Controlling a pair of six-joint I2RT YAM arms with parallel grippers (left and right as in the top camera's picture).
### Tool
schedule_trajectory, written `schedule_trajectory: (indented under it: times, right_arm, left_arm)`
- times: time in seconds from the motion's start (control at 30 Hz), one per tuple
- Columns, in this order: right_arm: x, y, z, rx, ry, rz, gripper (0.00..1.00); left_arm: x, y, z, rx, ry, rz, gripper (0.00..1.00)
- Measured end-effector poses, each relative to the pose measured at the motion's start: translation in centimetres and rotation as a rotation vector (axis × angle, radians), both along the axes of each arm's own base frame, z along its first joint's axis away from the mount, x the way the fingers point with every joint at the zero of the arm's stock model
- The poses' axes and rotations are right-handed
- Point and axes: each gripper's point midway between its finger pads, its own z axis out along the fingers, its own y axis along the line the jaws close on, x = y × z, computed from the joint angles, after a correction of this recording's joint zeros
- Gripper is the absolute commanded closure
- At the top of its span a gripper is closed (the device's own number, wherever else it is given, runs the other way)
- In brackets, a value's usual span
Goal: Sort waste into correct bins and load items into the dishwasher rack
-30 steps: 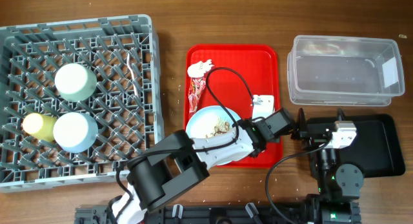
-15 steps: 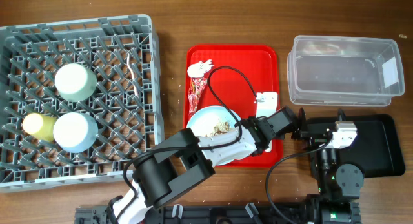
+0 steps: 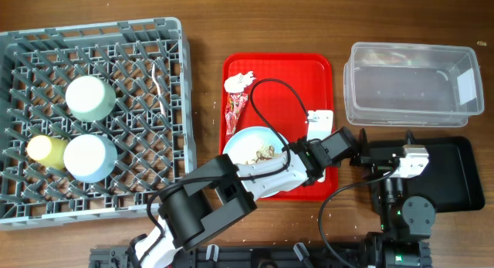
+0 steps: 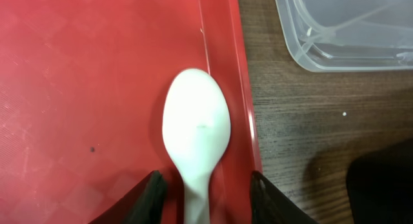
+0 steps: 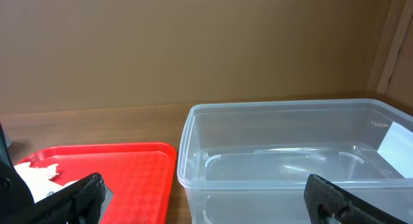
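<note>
In the left wrist view a white plastic spoon (image 4: 195, 127) lies on the red tray (image 4: 97, 88) beside its right rim. My left gripper (image 4: 208, 199) is open, one finger on each side of the spoon's handle, not touching it. From overhead the left gripper (image 3: 318, 118) is over the tray's right side and hides the spoon. The pale blue plate (image 3: 248, 148) with food scraps (image 3: 261, 152), the red wrapper (image 3: 233, 110) and the white tissue (image 3: 241, 82) lie on the tray's left part. My right gripper (image 5: 206, 208) is open and empty, over the black tray (image 3: 451, 179).
The grey rack (image 3: 139, 44) at the left holds the mint-green bowl (image 3: 90, 96), the pale blue bowl (image 3: 89, 157), the yellow cup (image 3: 45, 150) and a white piece of cutlery (image 3: 160, 79). The clear tub (image 3: 413, 83) stands right of the red tray and fills the lower right of the right wrist view (image 5: 284, 153).
My left gripper has moved a little to the right and away, along the red tray's right side. The right arm has not moved.
</note>
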Motion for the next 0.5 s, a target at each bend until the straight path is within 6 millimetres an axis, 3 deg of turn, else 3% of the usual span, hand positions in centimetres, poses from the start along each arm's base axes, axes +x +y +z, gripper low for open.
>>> schedule_trajectory:
  times: [0.1, 0.5]
  right_arm:
    - [0.00, 0.02, -0.02, 0.000, 0.001, 0.001, 0.00]
    - [0.00, 0.01, 0.03, 0.003, -0.001, 0.001, 0.00]
  left_arm:
    - [-0.06, 0.18, -0.22, 0.014, -0.003, -0.002, 0.88]
    - [0.00, 0.11, -0.35, 0.010, -0.006, 0.008, 0.96]
